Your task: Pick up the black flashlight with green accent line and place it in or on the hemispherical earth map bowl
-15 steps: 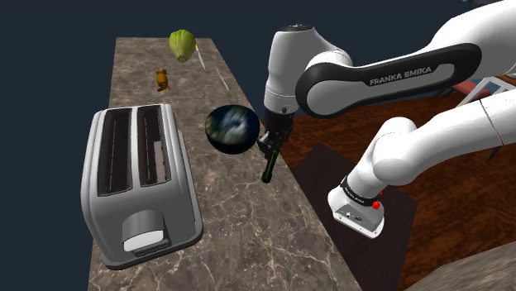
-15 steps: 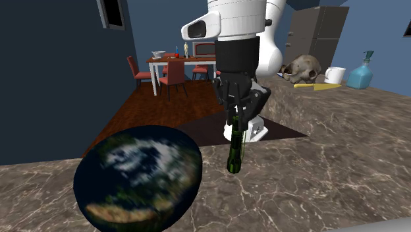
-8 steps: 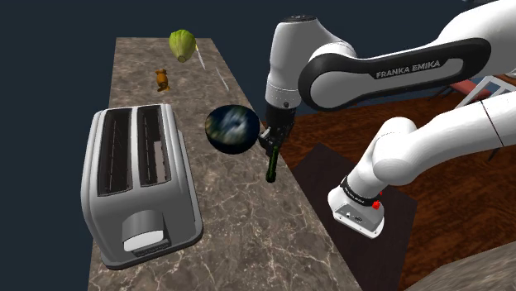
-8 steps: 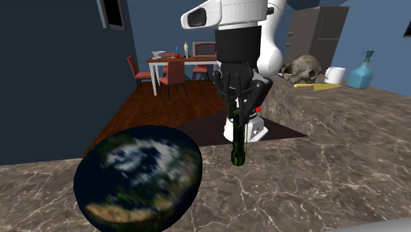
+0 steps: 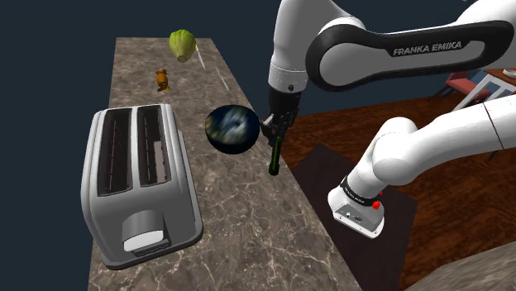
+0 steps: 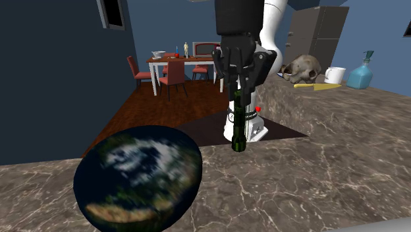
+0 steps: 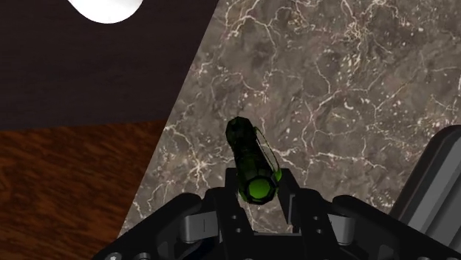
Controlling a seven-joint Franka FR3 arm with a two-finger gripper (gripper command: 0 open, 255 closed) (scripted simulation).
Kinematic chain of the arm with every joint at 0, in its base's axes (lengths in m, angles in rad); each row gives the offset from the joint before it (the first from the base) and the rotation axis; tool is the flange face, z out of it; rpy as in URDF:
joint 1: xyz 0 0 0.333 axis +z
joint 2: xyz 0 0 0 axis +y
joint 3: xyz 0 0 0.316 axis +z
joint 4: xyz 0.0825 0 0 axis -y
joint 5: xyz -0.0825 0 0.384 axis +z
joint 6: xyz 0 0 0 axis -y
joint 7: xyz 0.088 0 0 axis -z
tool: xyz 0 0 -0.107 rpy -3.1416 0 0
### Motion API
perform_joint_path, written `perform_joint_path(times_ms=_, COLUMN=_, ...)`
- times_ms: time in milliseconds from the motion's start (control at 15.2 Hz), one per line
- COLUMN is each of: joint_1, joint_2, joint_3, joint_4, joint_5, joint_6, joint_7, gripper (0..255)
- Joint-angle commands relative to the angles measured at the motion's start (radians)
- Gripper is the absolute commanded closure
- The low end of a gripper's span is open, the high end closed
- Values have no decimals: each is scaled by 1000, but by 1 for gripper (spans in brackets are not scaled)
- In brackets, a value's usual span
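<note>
A long brown-grey veined stone counter (image 5: 240, 227) runs from 6 to 12 o'clock in the shoulder view. The white arm with dark joints (image 5: 397, 58) reaches over it from 3 o'clock. A silver two-slot toaster (image 5: 140, 182) lies on the counter at about 8 o'clock from the middle. The dark hemispherical bowl printed with an earth map (image 5: 231, 128) (image 6: 138, 174) sits at the toaster's 2 o'clock, near the counter's edge.

The all-black two-finger gripper (image 5: 275, 136) (image 6: 240, 89) (image 7: 260, 193) points down just beside the bowl, at its 3 o'clock in the shoulder view. Its jaws are closed narrowly on the upper end of the black flashlight with a green accent line (image 5: 275, 157) (image 6: 238, 128) (image 7: 247, 151). The flashlight hangs nearly upright below the fingers, over the counter's edge strip and apart from the bowl.

A pale green leafy lump (image 5: 183, 45) lies at the counter's 12 o'clock end. A small orange figure (image 5: 163, 79) stands at the lump's 7 o'clock.
</note>
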Motion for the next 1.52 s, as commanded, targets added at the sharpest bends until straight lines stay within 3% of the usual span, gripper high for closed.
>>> perform_joint_path(times_ms=0, joint_1=0, joint_2=-4, joint_3=-4, joint_4=24, joint_5=-4, joint_6=-28, joint_7=5, gripper=255)
perform_joint_path(times_ms=1452, joint_1=-18, joint_2=8, joint_3=-57, joint_4=323, joint_5=-49, joint_6=-316, joint_7=34, gripper=255)
